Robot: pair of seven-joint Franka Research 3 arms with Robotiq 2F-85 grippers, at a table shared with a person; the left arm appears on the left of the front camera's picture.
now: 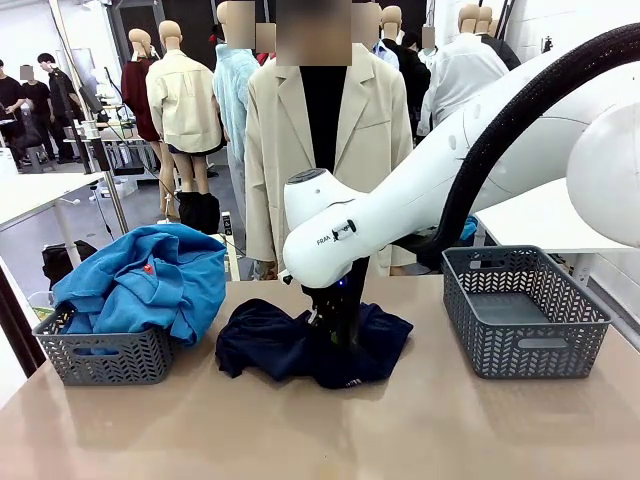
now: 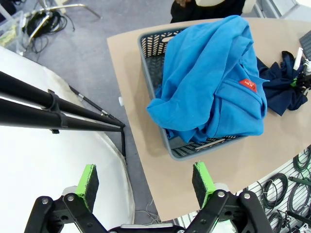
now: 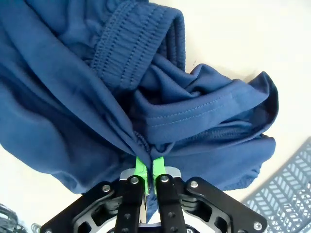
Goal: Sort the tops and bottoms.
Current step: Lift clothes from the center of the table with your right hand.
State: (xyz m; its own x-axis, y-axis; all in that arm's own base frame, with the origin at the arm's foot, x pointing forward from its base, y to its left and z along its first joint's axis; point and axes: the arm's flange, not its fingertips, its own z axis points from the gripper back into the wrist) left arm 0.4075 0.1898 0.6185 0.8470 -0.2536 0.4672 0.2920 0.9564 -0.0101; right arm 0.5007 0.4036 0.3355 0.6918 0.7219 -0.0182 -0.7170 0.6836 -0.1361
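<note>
We see the right gripper [image 3: 147, 167] pinching a fold of soft, limp dark navy fabric bottoms [image 3: 97, 111]; we judge the bunched fold a fair hold. The left gripper [image 2: 146, 182] at 6 o'clock hangs spread wide.

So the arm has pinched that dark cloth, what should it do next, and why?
Probably lift. The right gripper is shut on a fold of the navy bottoms, still heaped on the table. Raising them would free them to carry to the empty basket.
</note>
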